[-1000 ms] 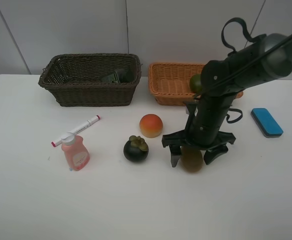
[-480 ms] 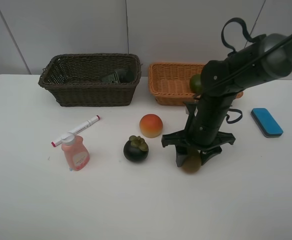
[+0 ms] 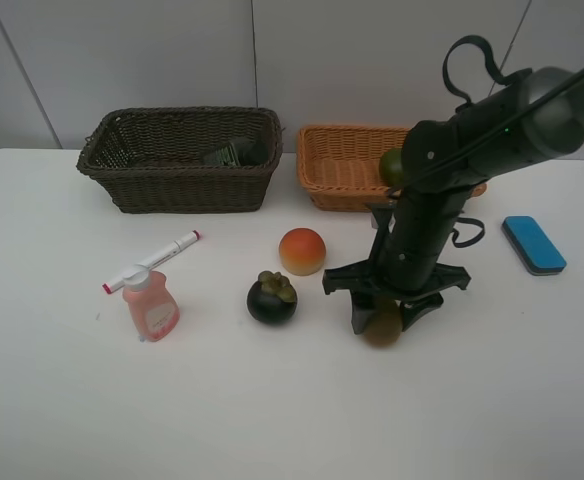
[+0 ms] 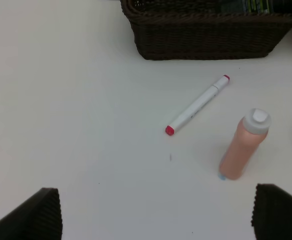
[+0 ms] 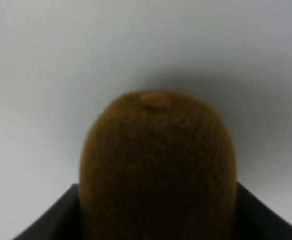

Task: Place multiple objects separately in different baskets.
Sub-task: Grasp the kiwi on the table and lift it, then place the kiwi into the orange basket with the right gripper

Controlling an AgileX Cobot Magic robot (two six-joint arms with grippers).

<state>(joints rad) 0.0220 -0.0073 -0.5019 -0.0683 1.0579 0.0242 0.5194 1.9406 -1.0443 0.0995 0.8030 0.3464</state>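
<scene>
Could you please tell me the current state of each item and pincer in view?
Kiwi, clamped in right pincer.
Left pincer, open, empty.
Pink bottle, upright, capped.
Marker, lying flat, capped.
Peach, loose on table.
Mangosteen, loose on table.
Blue block, flat on table.
Green fruit, in tan basket.
Dark bottle, inside dark basket.

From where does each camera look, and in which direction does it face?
Exterior high: mounted high, facing down across the table; shows the right arm, with the right gripper closed on the kiwi.
Left wrist: on the left arm, looking down at the marker, pink bottle and dark basket; the left gripper shows its fingertips, wide apart.
Right wrist: on the right arm, looking closely at the kiwi between its jaws.
Shared: exterior and left wrist both show marker, pink bottle, dark basket.
</scene>
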